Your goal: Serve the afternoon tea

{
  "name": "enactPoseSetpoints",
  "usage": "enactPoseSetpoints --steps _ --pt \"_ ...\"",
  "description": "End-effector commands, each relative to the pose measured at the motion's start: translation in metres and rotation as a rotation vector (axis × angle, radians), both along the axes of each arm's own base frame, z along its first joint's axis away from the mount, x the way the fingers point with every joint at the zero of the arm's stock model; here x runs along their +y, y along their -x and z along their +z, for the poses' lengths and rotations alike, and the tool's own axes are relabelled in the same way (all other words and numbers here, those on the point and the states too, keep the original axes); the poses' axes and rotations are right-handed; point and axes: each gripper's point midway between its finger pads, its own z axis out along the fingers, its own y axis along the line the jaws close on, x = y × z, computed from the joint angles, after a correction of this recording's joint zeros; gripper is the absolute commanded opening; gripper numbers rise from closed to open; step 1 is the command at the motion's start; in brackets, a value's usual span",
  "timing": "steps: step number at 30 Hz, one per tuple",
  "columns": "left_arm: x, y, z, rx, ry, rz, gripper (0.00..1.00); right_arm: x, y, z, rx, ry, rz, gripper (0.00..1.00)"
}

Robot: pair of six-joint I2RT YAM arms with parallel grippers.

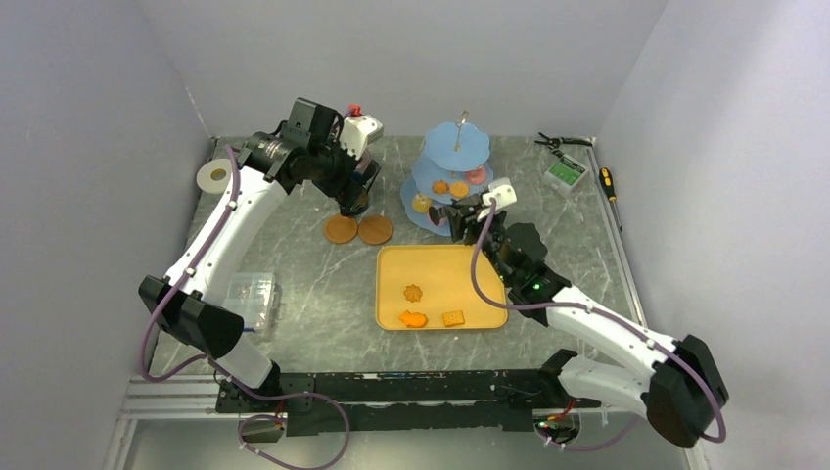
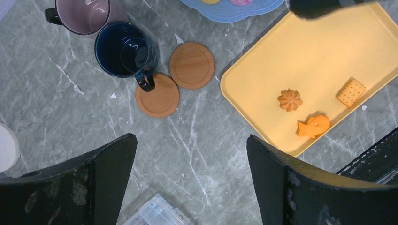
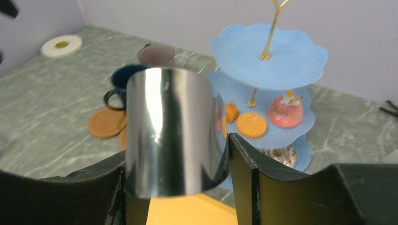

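The light-blue three-tier stand [image 1: 457,147] [image 3: 270,51] holds a round biscuit [image 3: 251,124] and a pink cupcake [image 3: 285,112] on its middle tier. Three orange biscuits [image 1: 413,292] [image 2: 289,100] lie on the yellow tray [image 1: 440,264]. My right gripper [image 1: 468,217] [image 3: 176,150] is shut on the shiny band of the tongs [image 3: 173,126], close to the stand's lower tiers. My left gripper [image 1: 352,201] [image 2: 191,138] hangs open and empty above the two coasters [image 2: 157,98]. The dark-blue mug [image 2: 123,49] partly overlaps one coaster, and the mauve mug [image 2: 82,14] stands just behind it.
A white tape roll [image 1: 212,175] lies at the back left. A clear plastic box [image 1: 253,294] sits left of the tray. Pliers [image 1: 563,142], a green box [image 1: 566,174] and a screwdriver [image 1: 609,186] lie at the back right. Walls close in three sides.
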Motion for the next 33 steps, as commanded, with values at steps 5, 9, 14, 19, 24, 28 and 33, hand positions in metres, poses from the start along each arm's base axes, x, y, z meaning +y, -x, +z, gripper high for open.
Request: enactPoseSetpoints --steps 5,9,14,19,24,28,33 --pt "-0.002 0.004 0.012 -0.024 0.025 -0.028 0.93 0.004 0.056 -0.037 0.213 0.002 0.139 0.56" --pt "-0.002 0.003 0.010 -0.021 0.022 -0.032 0.93 -0.001 0.080 -0.049 0.279 -0.024 0.144 0.56" --pt "-0.005 0.001 0.010 -0.020 0.027 -0.035 0.93 0.000 0.103 -0.073 0.361 0.037 0.131 0.56" --pt "-0.005 0.001 0.010 -0.021 0.028 -0.035 0.93 0.001 0.113 -0.089 0.412 0.067 0.094 0.56" --pt "-0.004 0.002 0.010 -0.022 0.023 -0.034 0.93 -0.004 0.116 -0.098 0.418 0.104 0.016 0.55" --pt "-0.003 0.001 0.011 -0.029 0.017 -0.035 0.93 -0.006 0.118 -0.102 0.425 0.138 -0.034 0.54" --pt "-0.003 0.001 0.011 -0.028 0.020 -0.036 0.93 0.002 0.127 -0.102 0.431 0.140 -0.044 0.54"
